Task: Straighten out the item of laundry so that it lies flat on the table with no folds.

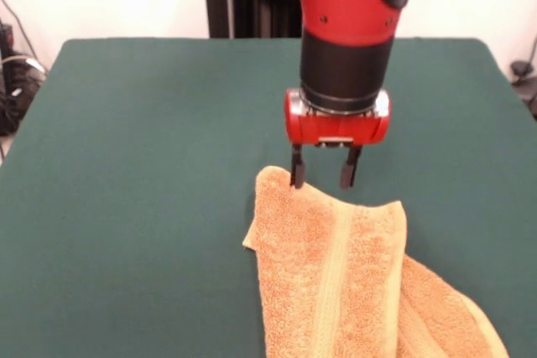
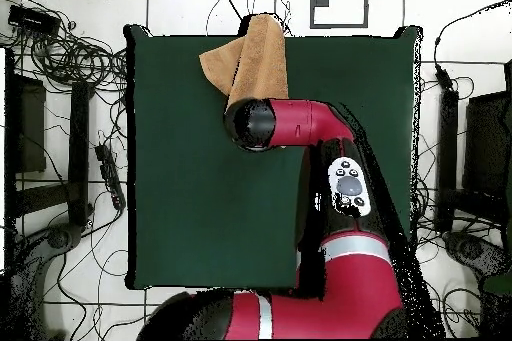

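Observation:
The orange-tan towel (image 1: 327, 274) lies folded over itself on the dark green table (image 1: 126, 165), with a lighter woven band running down its upper layer. It runs out of the front view at the bottom. In the overhead view the towel (image 2: 258, 62) lies at the table's (image 2: 200, 187) top edge and overhangs it a little. My gripper (image 1: 323, 175) points straight down over the towel's far edge. Its fingers stand apart and open, and my right fingertip is clear of the towel. In the overhead view my arm's wrist hides the gripper.
My red arm (image 2: 300, 122) reaches across the table's right half in the overhead view. Cables and dark equipment (image 2: 60, 107) lie on the floor left and right of the table. The black pedestal (image 1: 252, 6) stands behind the table's far edge.

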`<state>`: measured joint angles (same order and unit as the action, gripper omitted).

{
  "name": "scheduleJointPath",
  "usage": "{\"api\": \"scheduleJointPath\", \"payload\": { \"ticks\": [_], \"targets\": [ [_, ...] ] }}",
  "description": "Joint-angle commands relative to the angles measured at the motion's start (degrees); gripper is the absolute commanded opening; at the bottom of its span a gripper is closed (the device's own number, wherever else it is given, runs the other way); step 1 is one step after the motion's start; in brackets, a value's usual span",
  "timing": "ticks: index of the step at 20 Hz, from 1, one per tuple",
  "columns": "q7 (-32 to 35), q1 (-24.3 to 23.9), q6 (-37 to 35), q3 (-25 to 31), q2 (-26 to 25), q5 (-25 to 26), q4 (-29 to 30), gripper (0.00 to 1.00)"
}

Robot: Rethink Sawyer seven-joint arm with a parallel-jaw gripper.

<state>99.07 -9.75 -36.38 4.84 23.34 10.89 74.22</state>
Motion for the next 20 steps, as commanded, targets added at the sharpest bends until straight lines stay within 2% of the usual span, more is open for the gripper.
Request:
{"api": "scheduleJointPath", "payload": {
  "ticks": [1, 9, 15, 20],
  "targets": [
    [10.0, 0.8, 3.8, 5.0, -3.1, -3.6, 7.7, 1.00],
    [10.4, 4.8, -4.8, 2.6, -1.6, -5.8, 2.1, 1.00],
    [11.2, 5.3, -1.4, 1.3, -1.5, -6.2, 3.4, 1.00],
    [9.0, 4.6, 3.6, 0.4, -3.3, -4.1, 3.7, 1.00]
  ]
}}
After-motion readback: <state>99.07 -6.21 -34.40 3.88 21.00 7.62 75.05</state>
